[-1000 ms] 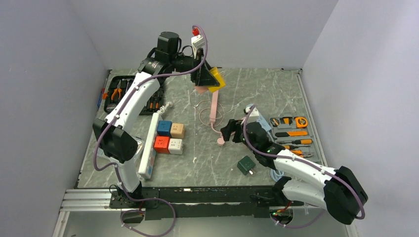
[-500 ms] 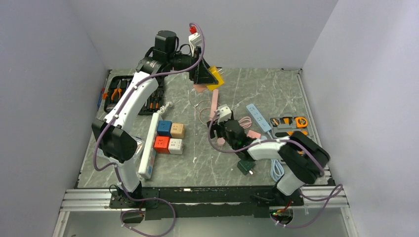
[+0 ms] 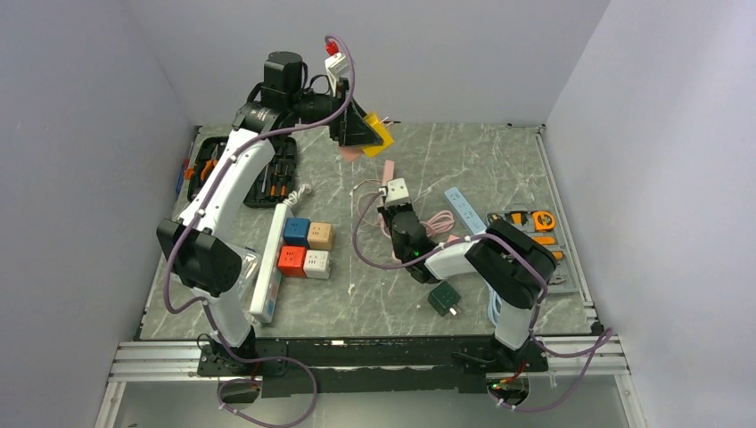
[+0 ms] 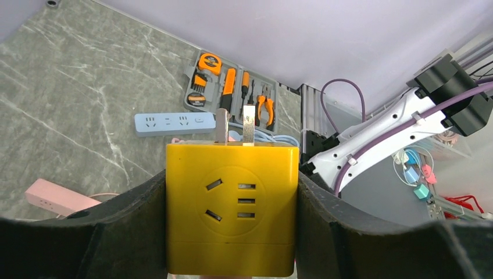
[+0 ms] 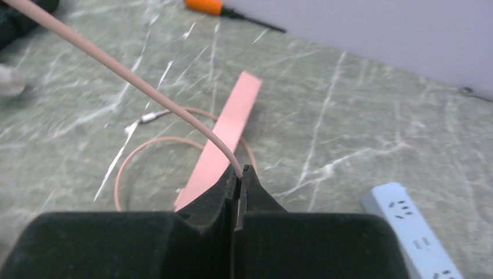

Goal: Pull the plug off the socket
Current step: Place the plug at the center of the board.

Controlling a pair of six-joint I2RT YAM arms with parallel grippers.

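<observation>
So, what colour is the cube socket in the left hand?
Yellow; the cube socket shows best in the left wrist view.

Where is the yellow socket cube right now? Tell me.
The yellow socket cube hangs above the far side of the table, left of centre in the top view, clamped in the left gripper, beyond the pink power strip.
</observation>
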